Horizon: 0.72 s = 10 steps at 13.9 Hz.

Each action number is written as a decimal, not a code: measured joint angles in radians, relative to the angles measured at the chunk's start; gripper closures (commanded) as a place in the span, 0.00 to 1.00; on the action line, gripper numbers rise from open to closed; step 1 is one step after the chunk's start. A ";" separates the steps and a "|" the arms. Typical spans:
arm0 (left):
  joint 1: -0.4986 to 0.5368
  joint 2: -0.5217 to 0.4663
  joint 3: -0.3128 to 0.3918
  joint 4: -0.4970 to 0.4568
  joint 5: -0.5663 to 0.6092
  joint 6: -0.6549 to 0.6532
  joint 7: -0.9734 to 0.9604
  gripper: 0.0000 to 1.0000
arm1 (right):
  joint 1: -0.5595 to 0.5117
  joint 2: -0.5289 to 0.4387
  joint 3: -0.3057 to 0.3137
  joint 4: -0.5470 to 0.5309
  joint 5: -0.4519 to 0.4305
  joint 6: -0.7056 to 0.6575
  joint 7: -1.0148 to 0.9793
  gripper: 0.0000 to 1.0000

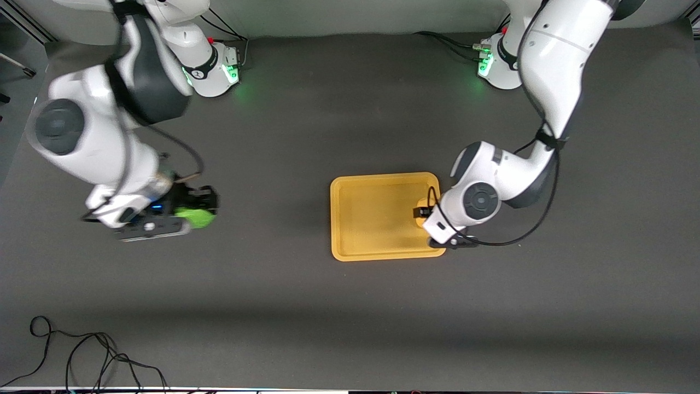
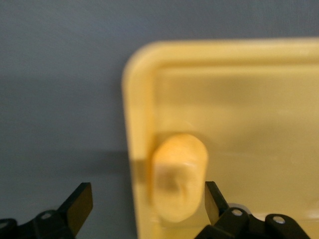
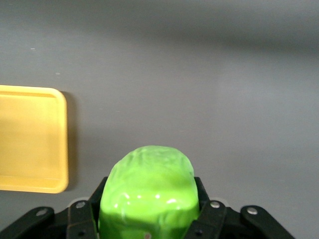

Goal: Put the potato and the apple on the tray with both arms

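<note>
tray [image 1: 372,219] | potato [image 2: 178,182] lies inside its edge, left hand [image 1: 424,212] spread wide above | right hand [image 1: 192,210] clamps apple [image 1: 198,216], well off tray: carry level, lower gently

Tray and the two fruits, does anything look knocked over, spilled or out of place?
Nothing stands out. The tray lies flat; the potato rests in it by its rim, between the open left gripper's fingers. The right gripper holds the apple intact, above the table toward the right arm's end.

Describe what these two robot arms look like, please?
Both arms, the left arm and the right arm, have glossy white rounded shells, dark grey joints and loose black cables. Each ends in a black two-finger tool: left tool, right tool. Green lights glow at their bases.
</note>
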 measured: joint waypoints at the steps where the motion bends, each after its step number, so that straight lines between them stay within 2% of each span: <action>1: 0.035 -0.030 0.001 0.009 0.021 -0.018 0.001 0.00 | 0.034 0.024 0.000 0.024 0.000 0.000 0.050 0.60; 4: 0.135 -0.160 0.002 0.026 0.073 -0.136 0.088 0.00 | 0.119 0.112 0.000 0.113 0.000 0.001 0.194 0.60; 8: 0.295 -0.370 0.005 0.028 0.079 -0.304 0.403 0.00 | 0.273 0.248 0.001 0.255 -0.002 0.002 0.430 0.61; 10: 0.382 -0.435 0.006 0.023 0.077 -0.345 0.522 0.00 | 0.365 0.325 0.001 0.342 -0.012 0.003 0.537 0.61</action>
